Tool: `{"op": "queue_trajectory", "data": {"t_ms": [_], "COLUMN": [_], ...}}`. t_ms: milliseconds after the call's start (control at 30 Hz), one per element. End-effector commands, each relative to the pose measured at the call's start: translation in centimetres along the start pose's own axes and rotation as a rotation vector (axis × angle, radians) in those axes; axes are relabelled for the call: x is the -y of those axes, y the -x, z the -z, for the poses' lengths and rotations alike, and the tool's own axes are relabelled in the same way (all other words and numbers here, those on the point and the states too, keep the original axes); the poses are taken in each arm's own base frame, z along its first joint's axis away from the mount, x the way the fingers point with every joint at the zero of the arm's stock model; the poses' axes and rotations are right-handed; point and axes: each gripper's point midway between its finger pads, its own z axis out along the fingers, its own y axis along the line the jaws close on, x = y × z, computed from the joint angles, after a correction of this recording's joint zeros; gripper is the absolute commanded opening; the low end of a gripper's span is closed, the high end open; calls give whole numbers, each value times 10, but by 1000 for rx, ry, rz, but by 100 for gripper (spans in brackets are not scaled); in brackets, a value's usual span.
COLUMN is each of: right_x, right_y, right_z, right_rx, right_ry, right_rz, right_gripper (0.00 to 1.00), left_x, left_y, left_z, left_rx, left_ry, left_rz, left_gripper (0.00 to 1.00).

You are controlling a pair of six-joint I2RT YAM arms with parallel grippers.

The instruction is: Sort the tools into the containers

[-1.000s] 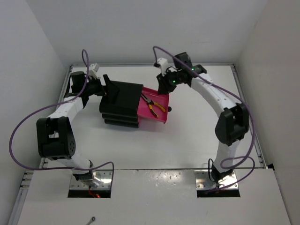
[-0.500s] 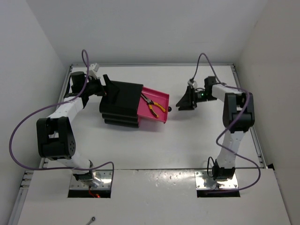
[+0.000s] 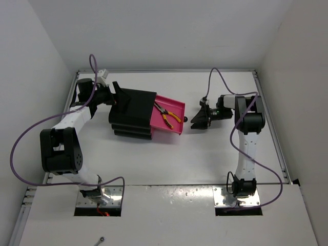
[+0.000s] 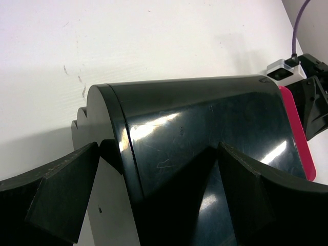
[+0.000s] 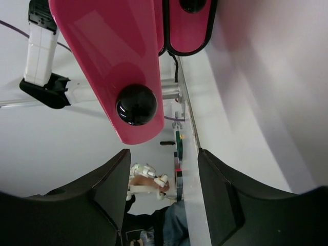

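Observation:
The black cabinet (image 3: 132,114) lies on the white table with its top magenta drawer (image 3: 174,110) pulled open. Yellow-handled pliers (image 3: 167,116) lie in that drawer. My right gripper (image 3: 199,120) is open and empty, low over the table just right of the drawer's black knob (image 3: 185,119). In the right wrist view the knob (image 5: 136,104) sits ahead of the open gripper (image 5: 163,156), apart from it, on the drawer front (image 5: 102,46). My left gripper (image 3: 118,95) is open with its jaws astride the cabinet's back corner (image 4: 205,133). The screwdriver and scissors are out of view.
A second magenta drawer front (image 5: 189,20) shows closed beside the open one. The table's raised back rim (image 3: 164,70) and white side walls enclose the area. Purple cables loop from both arms.
My right gripper has left its place above the open drawer, swung right and come down low in front of the knob. The left arm, cabinet and pliers have not moved.

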Motion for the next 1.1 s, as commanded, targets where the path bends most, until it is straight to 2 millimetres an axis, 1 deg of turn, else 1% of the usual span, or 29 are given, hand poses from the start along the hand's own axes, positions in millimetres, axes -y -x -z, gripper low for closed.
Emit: {"op": "queue_trajectory", "data": {"t_ms": [0, 33, 67, 133, 167, 200, 333, 467, 500, 533, 567, 600, 667, 733, 767, 800, 867, 900, 967, 1000, 1033, 1067], "right_x": [-32, -29, -31, -35, -34, -38, -43, -41, -43, -40, -43, -40, -43, -40, -42, -42, -43, -47, -57, -59, -65, -73], "right_y": [17, 18, 18, 23, 23, 26, 23, 27, 28, 28, 28, 30, 29, 30, 31, 31, 32, 32, 34, 36, 37, 38], "right_z": [-6, -6, -9, -9, -12, -12, -23, -27, -30, -30, -34, -34, -37, -38, -37, -37, -38, -37, -36, -36, -36, -39], "right_rx": [54, 54, 46, 48, 40, 40, 11, 1, -7, -7, -16, -16, -25, -24, -24, -24, -18, -17, -15, -15, -14, -22], "right_ry": [137, 136, 136, 135, 135, 135, 136, 136, 137, 137, 138, 138, 138, 138, 138, 138, 146, 147, 148, 149, 150, 152], "right_rz": [91, 83, 103, 111, 123, 132, 155, 157, 172, 172, 177, 175, 177, 194, 194, 194, 203, 225, 271, 282, 305, 336], "right_gripper": [55, 55, 55, 55, 55, 55, 55, 55, 54, 52, 52, 52, 49, 41, 38, 30, 27, 27, 22, 20, 17, 17], "left_x": [-37, -37, -37, -37, -38, -38, -38, -38, -38, -38, -38, -38, -38, -38, -38, -38, -39, -39, -39, -39, -39, -39], "left_y": [-128, -128, -128, -128, -131, -131, -131, -131, -131, -131, -131, -131, -131, -131, -131, -131, -131, -131, -131, -131, -131, -131], "left_z": [6, 6, 6, 6, 5, 5, 5, 5, 5, 5, 5, 5, 5, 5, 5, 5, 5, 5, 5, 5, 5, 5], "left_rx": [-364, -364, -364, -364, -371, -371, -371, -371, -371, -371, -371, -371, -371, -371, -371, -371, -372, -372, -372, -372, -372, -372], "left_ry": [141, 141, 141, 141, 142, 142, 142, 142, 142, 142, 142, 142, 142, 142, 142, 142, 140, 140, 140, 140, 140, 140], "left_rz": [156, 156, 156, 156, 161, 161, 161, 161, 161, 161, 161, 161, 161, 161, 161, 161, 152, 152, 152, 152, 152, 152], "left_gripper": [100, 100, 100, 100, 100, 100, 100, 100, 100, 100, 100, 100, 100, 100, 100, 100, 100, 100, 100, 100, 100, 100]}}
